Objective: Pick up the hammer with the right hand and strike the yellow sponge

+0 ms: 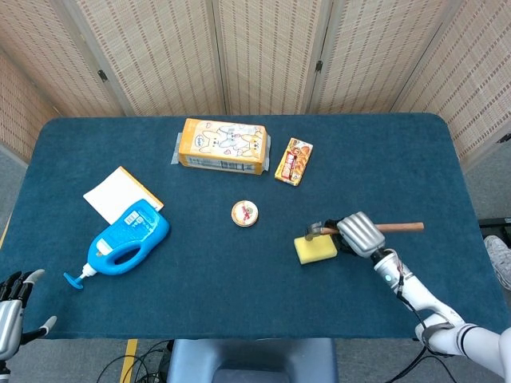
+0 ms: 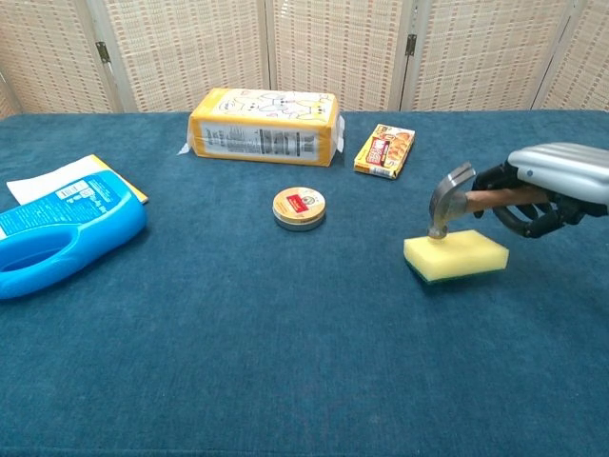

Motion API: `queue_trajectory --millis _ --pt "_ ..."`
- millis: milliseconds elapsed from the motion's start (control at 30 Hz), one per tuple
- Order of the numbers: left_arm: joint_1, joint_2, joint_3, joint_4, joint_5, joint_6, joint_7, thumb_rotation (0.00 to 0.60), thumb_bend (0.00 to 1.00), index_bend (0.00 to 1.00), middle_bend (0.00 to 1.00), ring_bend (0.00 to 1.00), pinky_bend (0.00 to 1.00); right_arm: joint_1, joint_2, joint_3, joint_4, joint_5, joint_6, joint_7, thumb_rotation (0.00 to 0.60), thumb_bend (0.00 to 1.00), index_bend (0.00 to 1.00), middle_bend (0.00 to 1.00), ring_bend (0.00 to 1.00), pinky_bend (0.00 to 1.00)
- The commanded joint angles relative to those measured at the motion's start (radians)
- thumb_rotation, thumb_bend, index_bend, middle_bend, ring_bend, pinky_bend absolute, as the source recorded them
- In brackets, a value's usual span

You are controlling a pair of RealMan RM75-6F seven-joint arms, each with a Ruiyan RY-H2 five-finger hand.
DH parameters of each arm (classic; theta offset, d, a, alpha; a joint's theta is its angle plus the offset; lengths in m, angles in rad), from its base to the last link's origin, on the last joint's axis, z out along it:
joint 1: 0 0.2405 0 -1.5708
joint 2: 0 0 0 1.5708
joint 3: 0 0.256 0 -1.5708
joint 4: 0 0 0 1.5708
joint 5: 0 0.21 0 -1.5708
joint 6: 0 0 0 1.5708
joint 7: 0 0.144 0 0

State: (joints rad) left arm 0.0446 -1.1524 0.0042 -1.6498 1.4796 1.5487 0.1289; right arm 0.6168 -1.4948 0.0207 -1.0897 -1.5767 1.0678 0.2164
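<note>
The yellow sponge (image 1: 316, 249) (image 2: 456, 256) lies right of the table's middle, its near left corner lifted so a dark underside shows. My right hand (image 1: 362, 234) (image 2: 552, 186) grips the wooden handle of the hammer (image 1: 389, 227) (image 2: 447, 201). The steel head hangs at the sponge's top face; whether it touches is unclear. My left hand (image 1: 14, 315) shows only at the lower left corner of the head view, off the table, fingers spread and holding nothing.
A blue detergent bottle (image 1: 126, 238) (image 2: 57, 238) and a yellow-white pad (image 1: 120, 191) lie at the left. A yellow tissue pack (image 1: 223, 144) (image 2: 264, 126) and a snack box (image 1: 294, 160) (image 2: 384, 150) sit at the back, a round tin (image 1: 245, 213) (image 2: 299, 207) in the middle.
</note>
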Motion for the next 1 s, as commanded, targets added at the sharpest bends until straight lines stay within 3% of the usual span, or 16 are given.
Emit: queue_trajectory --millis 33,267,367,467,633,800,1000 --pt "-0.002 -0.002 0.001 -0.002 0.003 -0.003 0.002 0.600 0.21 0.18 0.20 0.12 0.18 0.019 -0.016 0.031 0.018 0.037 -0.028 0.033 0.600 0.74 0.83 0.86 0.70 0.70" --pt "-0.005 -0.001 0.001 -0.009 0.007 -0.004 0.010 0.600 0.21 0.18 0.20 0.12 0.18 0.075 -0.133 0.074 0.140 0.077 -0.093 0.108 0.600 0.71 0.83 0.79 0.68 0.70" --pt "-0.003 0.000 0.004 -0.013 0.009 -0.003 0.013 0.600 0.21 0.18 0.20 0.12 0.18 0.105 -0.183 0.089 0.191 0.092 -0.132 0.128 0.600 0.65 0.77 0.69 0.57 0.63" --pt "0.000 0.004 0.007 -0.018 0.010 -0.002 0.015 0.600 0.21 0.18 0.20 0.12 0.18 0.133 -0.222 0.100 0.236 0.108 -0.173 0.121 0.600 0.57 0.58 0.52 0.39 0.49" --pt "0.008 0.014 0.008 -0.023 0.006 0.008 0.010 0.600 0.21 0.18 0.20 0.12 0.18 0.149 -0.239 0.109 0.258 0.125 -0.194 0.110 0.600 0.35 0.15 0.19 0.11 0.25" --pt "0.009 0.016 0.007 -0.023 0.004 0.006 0.006 0.600 0.21 0.18 0.20 0.12 0.18 0.119 -0.192 0.115 0.237 0.146 -0.168 0.088 0.600 0.34 0.06 0.10 0.07 0.22" --pt "-0.005 0.009 0.003 -0.026 0.017 -0.005 0.009 0.600 0.21 0.18 0.20 0.12 0.18 0.038 -0.064 0.101 0.129 0.155 -0.085 0.056 0.600 0.34 0.03 0.11 0.07 0.22"
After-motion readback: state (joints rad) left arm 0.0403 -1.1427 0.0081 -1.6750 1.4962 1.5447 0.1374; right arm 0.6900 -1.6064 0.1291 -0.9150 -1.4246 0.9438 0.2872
